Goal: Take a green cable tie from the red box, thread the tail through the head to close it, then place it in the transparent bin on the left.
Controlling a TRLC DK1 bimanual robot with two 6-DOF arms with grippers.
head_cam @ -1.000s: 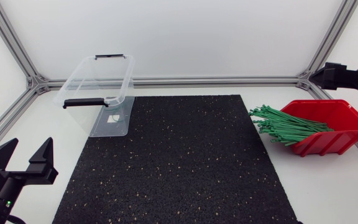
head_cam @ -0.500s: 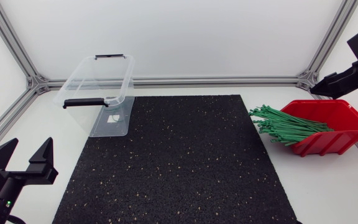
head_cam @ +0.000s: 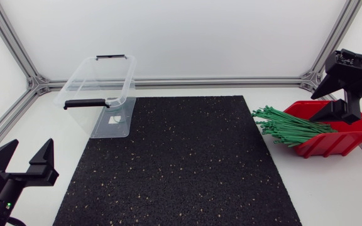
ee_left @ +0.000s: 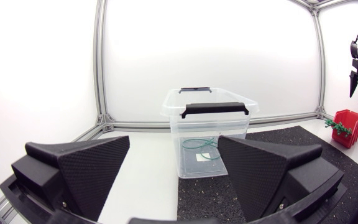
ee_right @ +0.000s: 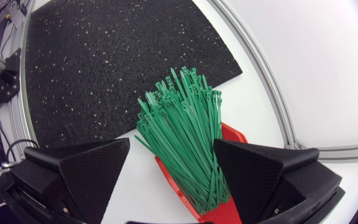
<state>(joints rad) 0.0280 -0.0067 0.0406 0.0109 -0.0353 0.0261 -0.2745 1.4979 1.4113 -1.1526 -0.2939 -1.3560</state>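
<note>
The red box [head_cam: 347, 135] stands at the table's right side, and a bundle of green cable ties [head_cam: 288, 125] spills out of its open front toward the mat. My right gripper [head_cam: 316, 108] hangs open just above the box; in the right wrist view the cable ties [ee_right: 185, 130] lie between and under its spread fingers [ee_right: 86, 171], untouched, over the red box [ee_right: 225, 208]. The transparent bin [head_cam: 100, 94] sits at the back left. My left gripper [head_cam: 30, 147] is open and empty at the front left, facing the bin [ee_left: 210, 121], which holds a green looped tie [ee_left: 201, 146].
A black speckled mat [head_cam: 181, 163] covers the middle of the table, between the bin and the red box. Aluminium frame rails [head_cam: 219, 81] run along the back and side edges. The bin has black handles [head_cam: 83, 103] on its rim.
My right gripper has swung down from level at the far right edge and now points at the cable ties over the red box. The left arm has not moved.
</note>
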